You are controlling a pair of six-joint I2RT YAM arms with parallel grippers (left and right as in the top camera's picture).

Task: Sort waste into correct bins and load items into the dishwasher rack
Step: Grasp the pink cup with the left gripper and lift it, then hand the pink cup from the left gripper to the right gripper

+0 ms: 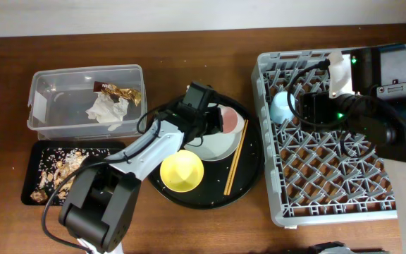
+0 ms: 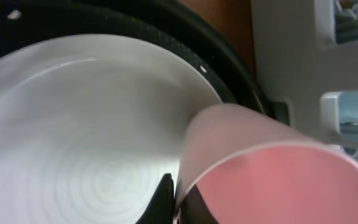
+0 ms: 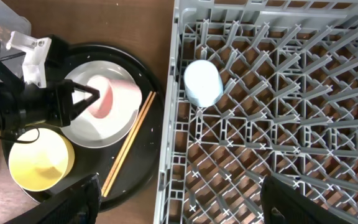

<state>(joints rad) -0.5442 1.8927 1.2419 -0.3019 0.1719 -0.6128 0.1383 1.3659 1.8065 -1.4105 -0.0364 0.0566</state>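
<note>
My left gripper [image 1: 213, 120] is shut on the rim of the pink cup [image 1: 228, 120], over the pale plate [image 1: 213, 146] on the round black tray. In the left wrist view the fingers [image 2: 174, 200] pinch the cup wall [image 2: 278, 168] above the plate [image 2: 73, 124]. The right wrist view shows the cup [image 3: 109, 96] tilted. My right gripper [image 3: 180, 202] is open and empty above the grey rack [image 1: 330, 183], near the light-blue cup [image 1: 282, 106] lying in the rack [image 3: 202, 83]. The yellow bowl [image 1: 182, 171] and chopsticks [image 1: 235, 155] lie on the round tray.
The round black tray [image 1: 254, 173] sits just left of the rack. The clear tub [image 1: 48, 92] at the left holds the tissue [image 1: 108, 109] and the wrapper [image 1: 122, 92]. The shallow black tray [image 1: 34, 152] below it holds food scraps [image 1: 58, 173].
</note>
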